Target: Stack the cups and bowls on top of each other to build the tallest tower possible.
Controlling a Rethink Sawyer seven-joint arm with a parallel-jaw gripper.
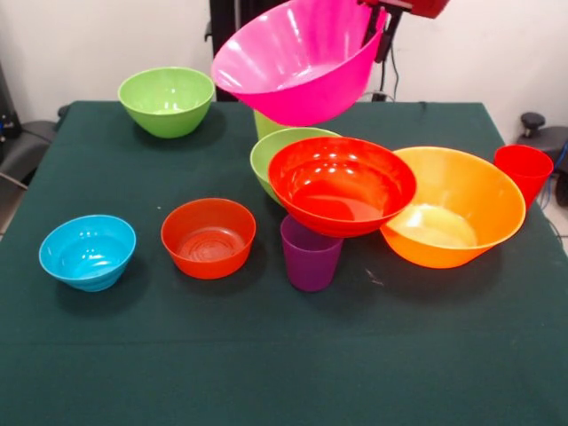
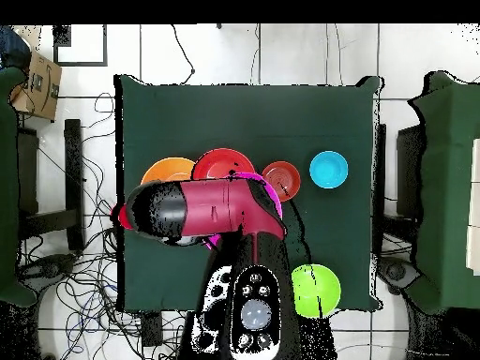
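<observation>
Fingers (image 1: 383,25) clamped on rim of pink bowl (image 1: 297,62), hanging tilted below them, above green bowl (image 1: 271,151) and red-orange bowl (image 1: 342,185). Overhead: mostly hidden under arm (image 2: 202,208). Risk: slip from one-sided rim grip, toppling pieces beneath.

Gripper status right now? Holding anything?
Gripper: shut on the pink bowl, gripping its rim; the bowl hangs tilted above the table.

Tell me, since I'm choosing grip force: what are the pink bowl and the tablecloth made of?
Pink bowl: apparently thin glossy plastic; it shows bright highlights and lets light through. Tablecloth: seemingly matte dark green fabric, with no shine.
</observation>
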